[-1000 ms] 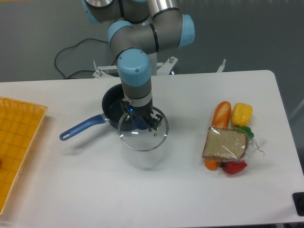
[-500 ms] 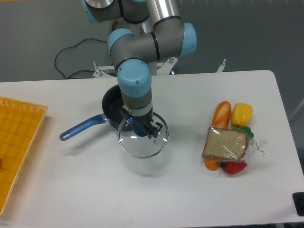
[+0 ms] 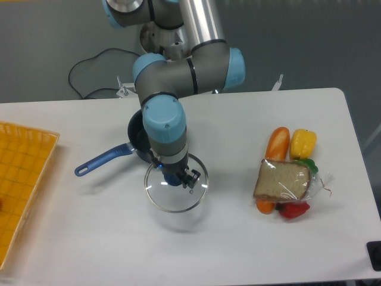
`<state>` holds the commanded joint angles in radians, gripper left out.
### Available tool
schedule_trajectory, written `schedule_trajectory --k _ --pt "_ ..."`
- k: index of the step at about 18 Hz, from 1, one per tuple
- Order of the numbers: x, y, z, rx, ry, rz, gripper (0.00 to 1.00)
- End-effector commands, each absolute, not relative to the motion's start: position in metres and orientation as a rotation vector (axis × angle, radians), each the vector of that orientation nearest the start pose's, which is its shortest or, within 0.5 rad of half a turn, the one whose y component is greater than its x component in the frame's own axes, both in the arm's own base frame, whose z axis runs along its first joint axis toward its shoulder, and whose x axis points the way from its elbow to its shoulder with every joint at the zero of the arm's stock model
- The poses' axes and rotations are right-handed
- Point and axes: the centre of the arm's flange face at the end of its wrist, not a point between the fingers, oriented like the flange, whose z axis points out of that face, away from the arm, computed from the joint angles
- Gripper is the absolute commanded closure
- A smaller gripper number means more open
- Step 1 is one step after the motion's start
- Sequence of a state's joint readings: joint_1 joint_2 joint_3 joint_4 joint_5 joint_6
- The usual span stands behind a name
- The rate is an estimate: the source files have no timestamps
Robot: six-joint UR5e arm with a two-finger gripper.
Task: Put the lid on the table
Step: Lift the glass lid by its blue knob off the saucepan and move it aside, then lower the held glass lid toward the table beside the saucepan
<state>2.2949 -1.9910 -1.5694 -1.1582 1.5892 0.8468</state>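
Well above the table (image 3: 238, 238), the hand (image 3: 173, 177) is clamped on the lid (image 3: 177, 192)

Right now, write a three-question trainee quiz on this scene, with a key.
1. True or false: the lid sits on the saucepan.
2. What does the gripper grasp? A) saucepan handle B) lid's knob C) bagged sandwich
3. Which side of the table, in the picture, holds the yellow-orange tray?

Key: 1 false, it is held in front of the pan; 2 B; 3 left.
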Motion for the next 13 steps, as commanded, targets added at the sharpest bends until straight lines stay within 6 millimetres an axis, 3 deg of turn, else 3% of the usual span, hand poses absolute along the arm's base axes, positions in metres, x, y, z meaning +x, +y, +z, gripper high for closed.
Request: schedule_trajectory --k 3,13 --pt "-0.317 0.576 0.278 -3.161 0.19 0.006 0.55" --pt "-0.318 0.588 0.249 -3.141 0.198 0.021 0.55"
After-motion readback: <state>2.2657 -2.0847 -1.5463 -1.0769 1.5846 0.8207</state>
